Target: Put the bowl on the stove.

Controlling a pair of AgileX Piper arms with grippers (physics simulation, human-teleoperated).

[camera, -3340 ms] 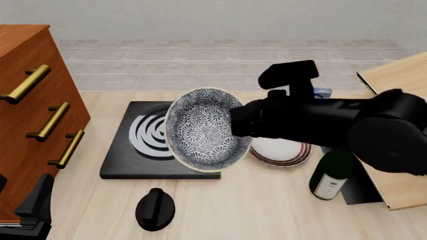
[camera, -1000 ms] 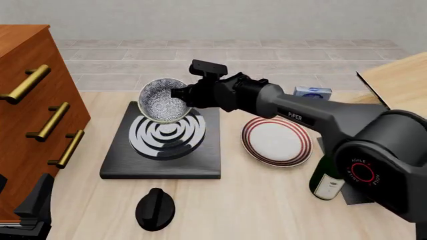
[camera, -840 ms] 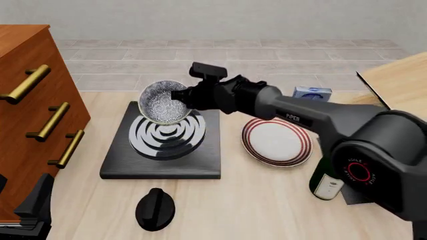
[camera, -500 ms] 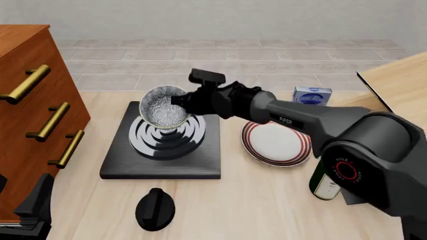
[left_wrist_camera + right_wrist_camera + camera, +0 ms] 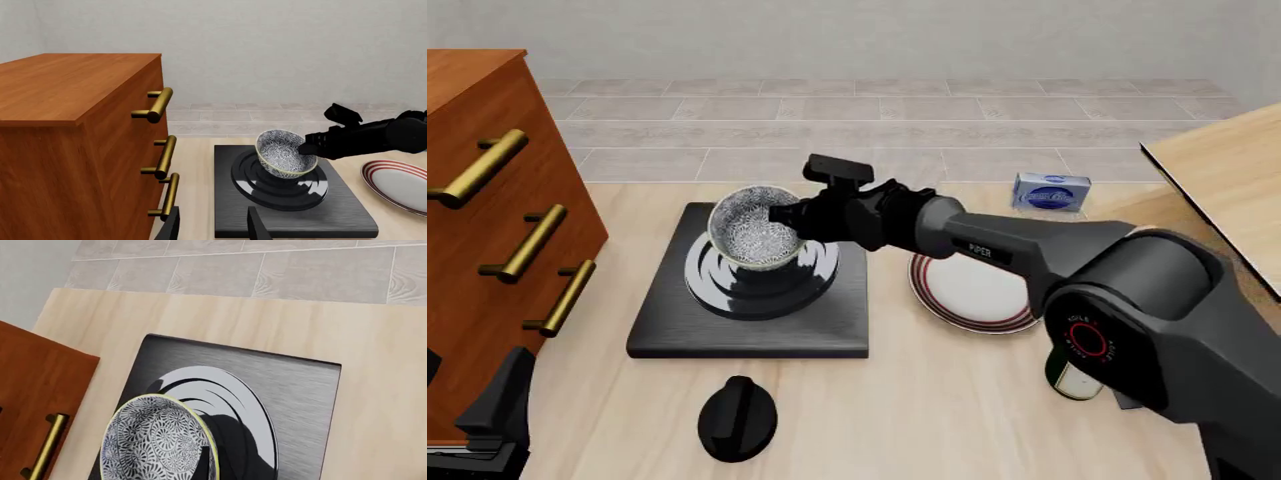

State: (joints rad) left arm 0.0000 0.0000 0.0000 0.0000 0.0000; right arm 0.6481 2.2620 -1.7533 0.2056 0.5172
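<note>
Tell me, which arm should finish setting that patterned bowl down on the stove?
The right. Its gripper already holds the bowl by the rim over the stove burner rings; the left gripper sits back near the table edge, open.

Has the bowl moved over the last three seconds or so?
Yes. The bowl has gone from the stove's near right corner, up close to the camera, to over the burner rings at the middle of the stove, lower down, with the right gripper on its rim.

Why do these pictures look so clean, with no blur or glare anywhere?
They are simulator renders. Front view: everything is sharp, and the bowl casts only a soft shadow on the stove. Left wrist view: the burner rings show a glossy sheen. Right wrist view: a dark shadow falls beside the bowl.
</note>
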